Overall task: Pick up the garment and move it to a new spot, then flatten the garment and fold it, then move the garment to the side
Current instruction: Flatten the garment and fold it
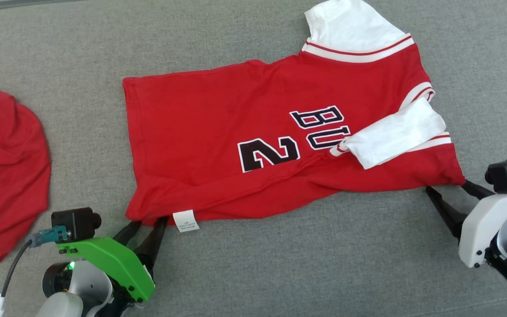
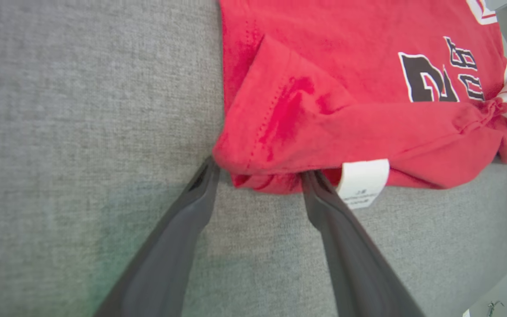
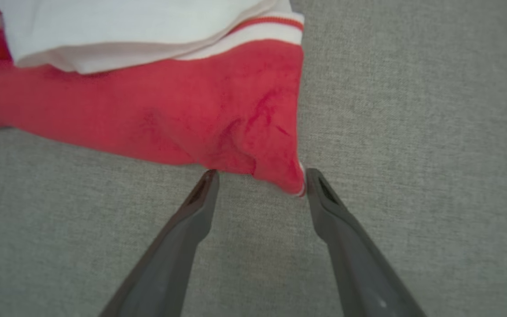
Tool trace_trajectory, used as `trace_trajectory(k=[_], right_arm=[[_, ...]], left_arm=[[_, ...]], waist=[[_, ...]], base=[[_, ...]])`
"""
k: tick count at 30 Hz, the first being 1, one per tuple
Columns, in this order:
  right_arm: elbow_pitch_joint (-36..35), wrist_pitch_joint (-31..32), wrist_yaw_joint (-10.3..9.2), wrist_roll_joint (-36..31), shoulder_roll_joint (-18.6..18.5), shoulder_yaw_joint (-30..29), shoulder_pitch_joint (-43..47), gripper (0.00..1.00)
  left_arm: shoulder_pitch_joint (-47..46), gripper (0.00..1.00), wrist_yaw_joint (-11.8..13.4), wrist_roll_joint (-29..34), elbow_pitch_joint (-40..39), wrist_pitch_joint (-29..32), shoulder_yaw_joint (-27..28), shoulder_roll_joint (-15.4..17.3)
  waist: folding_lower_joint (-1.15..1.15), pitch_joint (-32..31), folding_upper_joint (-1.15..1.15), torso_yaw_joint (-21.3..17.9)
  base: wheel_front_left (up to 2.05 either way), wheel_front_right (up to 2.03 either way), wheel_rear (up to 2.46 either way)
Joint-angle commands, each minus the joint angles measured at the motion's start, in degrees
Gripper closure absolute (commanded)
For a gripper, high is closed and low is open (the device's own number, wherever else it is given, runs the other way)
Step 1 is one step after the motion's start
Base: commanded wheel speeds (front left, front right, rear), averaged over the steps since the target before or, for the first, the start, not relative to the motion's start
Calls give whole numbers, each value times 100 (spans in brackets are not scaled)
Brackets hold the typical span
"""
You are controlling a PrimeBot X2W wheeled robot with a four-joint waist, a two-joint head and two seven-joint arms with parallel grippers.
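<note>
I see the red knit jersey [image 1: 218, 145], with white sleeves and a black "2" print, lying mid-view on grey woven upholstery [image 1: 280, 264]. Its long axis runs 9 to 3 o'clock, hem at 9. The left gripper [image 1: 150, 221] is spread, straddling the 7 o'clock hem corner. The right gripper [image 1: 447, 186] is spread at the 4 o'clock corner, grasping nothing.

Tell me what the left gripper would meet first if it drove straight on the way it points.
The folded bottom corner of the red jersey. The left gripper has its open jaws on either side of it, beside the white label. Whether the tips touch the cloth yet is unclear.
</note>
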Motion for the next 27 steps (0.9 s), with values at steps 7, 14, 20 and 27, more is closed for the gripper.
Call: trace_trajectory(k=[7, 14, 20, 27], right_arm=[[563, 204, -5, 53, 17, 352, -512, 50], [559, 151, 0, 864, -274, 605, -657, 100], [189, 451, 0, 1635, -970, 649, -478, 100], [-324, 1177, 0, 2598, -1862, 263, -105, 100]], left_arm=[[-299, 100, -231, -108, 250, 162, -167, -55], [-338, 100, -385, -359, 142, 310, -42, 79], [-209, 100, -453, -685, -249, 637, 83, 296], [169, 100, -326, -1161, -1130, 1124, 303, 688]], waist=[[0, 129, 0, -9], [0, -55, 0, 101], [0, -335, 0, 156], [0, -580, 0, 175]], base=[[0, 0, 0], [0, 0, 0], [0, 0, 0], [0, 0, 0]])
